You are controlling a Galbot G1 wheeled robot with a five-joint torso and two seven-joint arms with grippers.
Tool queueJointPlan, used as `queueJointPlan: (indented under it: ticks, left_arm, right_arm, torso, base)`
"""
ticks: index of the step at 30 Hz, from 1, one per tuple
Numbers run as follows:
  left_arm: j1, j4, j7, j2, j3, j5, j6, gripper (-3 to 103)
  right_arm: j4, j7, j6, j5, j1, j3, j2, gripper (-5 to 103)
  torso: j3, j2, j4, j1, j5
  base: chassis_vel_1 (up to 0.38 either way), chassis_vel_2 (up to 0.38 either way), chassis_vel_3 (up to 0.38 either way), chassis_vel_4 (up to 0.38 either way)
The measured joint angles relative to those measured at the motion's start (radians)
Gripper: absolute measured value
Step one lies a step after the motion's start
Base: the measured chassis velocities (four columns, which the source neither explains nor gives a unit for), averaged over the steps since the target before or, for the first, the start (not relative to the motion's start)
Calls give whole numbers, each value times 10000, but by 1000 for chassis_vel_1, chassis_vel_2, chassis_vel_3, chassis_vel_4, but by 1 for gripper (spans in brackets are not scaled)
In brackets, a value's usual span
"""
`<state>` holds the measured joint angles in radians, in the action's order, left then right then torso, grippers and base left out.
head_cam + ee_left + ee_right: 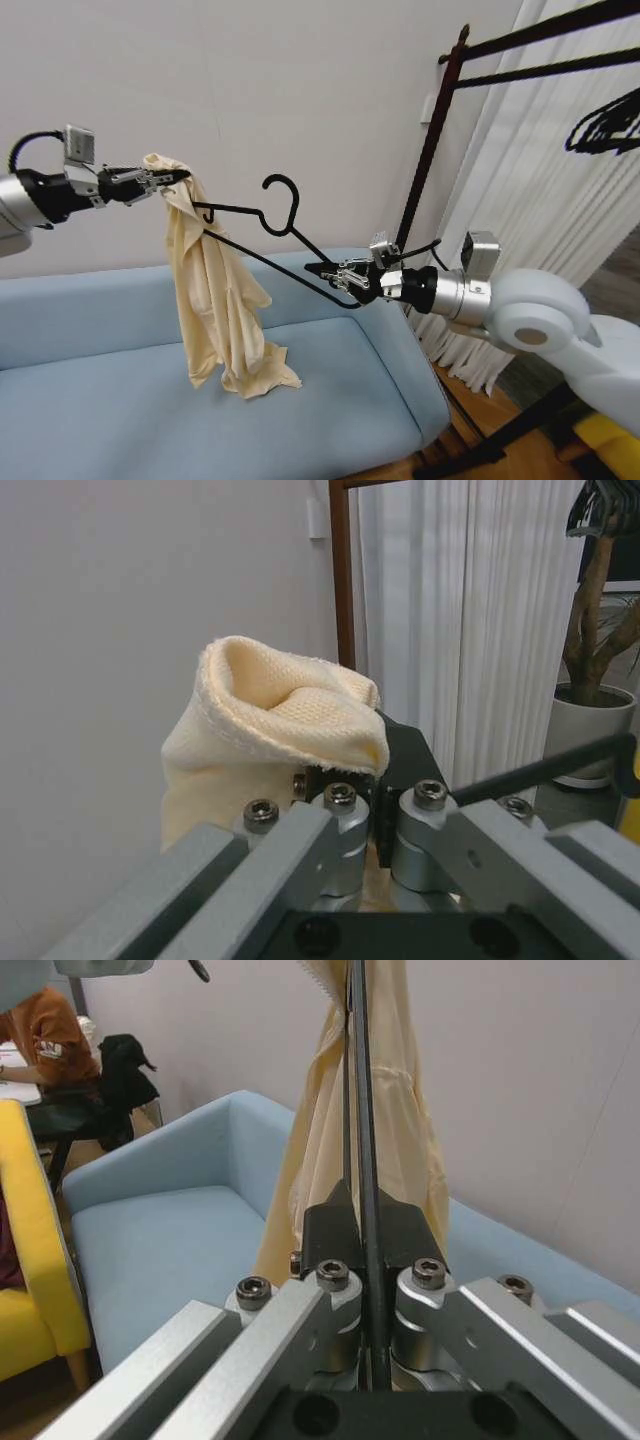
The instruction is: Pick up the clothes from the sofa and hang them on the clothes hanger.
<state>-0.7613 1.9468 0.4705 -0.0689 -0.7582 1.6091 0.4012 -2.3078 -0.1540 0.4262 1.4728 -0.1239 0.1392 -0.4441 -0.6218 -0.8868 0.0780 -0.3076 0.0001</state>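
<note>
Cream garment lifted over the pale blue sofa, black hanger meeting it

The padded sofa lies below and the dark clothes rack stands to the right. The garment is soft knitted cloth that hangs in long limp folds, its hem resting on the seat. The thin wire hanger reaches the cloth with its far end. The left gripper has its jaws closed on the top edge of the cloth, and the right gripper is clamped on the wire. I think the left gripper should keep the opening taut while the wire slides in slowly

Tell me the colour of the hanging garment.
The garment is plain pale yellow, clearest in the head view.
</note>
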Motion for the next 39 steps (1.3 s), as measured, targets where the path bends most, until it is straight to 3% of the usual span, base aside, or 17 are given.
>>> queueJointPlan:
  ticks: [5,15,28,33,39]
  left_arm:
    - [-2,215,-30,-14,-129,23,54,1]
    - [-33,-11,-103,-235,-210,15,74,1]
    - [-46,-363,52,-374,-106,-76,13,1]
    - [-42,-376,70,-383,-28,-88,-17,1]
    - [-21,-333,47,-407,72,-126,-29,1]
  right_arm:
    - [629,379,340,-2,1106,659,-320,2]
    - [350,306,225,-614,-516,-5,769,2]
    - [747,294,177,-777,-170,10,1237,2]
    - [734,645,317,-717,93,122,1058,2]
    - [302,1224,464,-456,414,360,341,2]
  torso:
    - [0,0,-7,-1,-5]
    - [0,0,3,0,2]
    - [0,0,-1,0,0]
    - [0,-1,0,0,0]
    - [0,0,-3,0,-2]
  base:
    - [0,0,0,0]
    - [0,0,0,0]
    - [0,0,0,0]
    - [0,0,0,0]
    - [0,0,0,0]
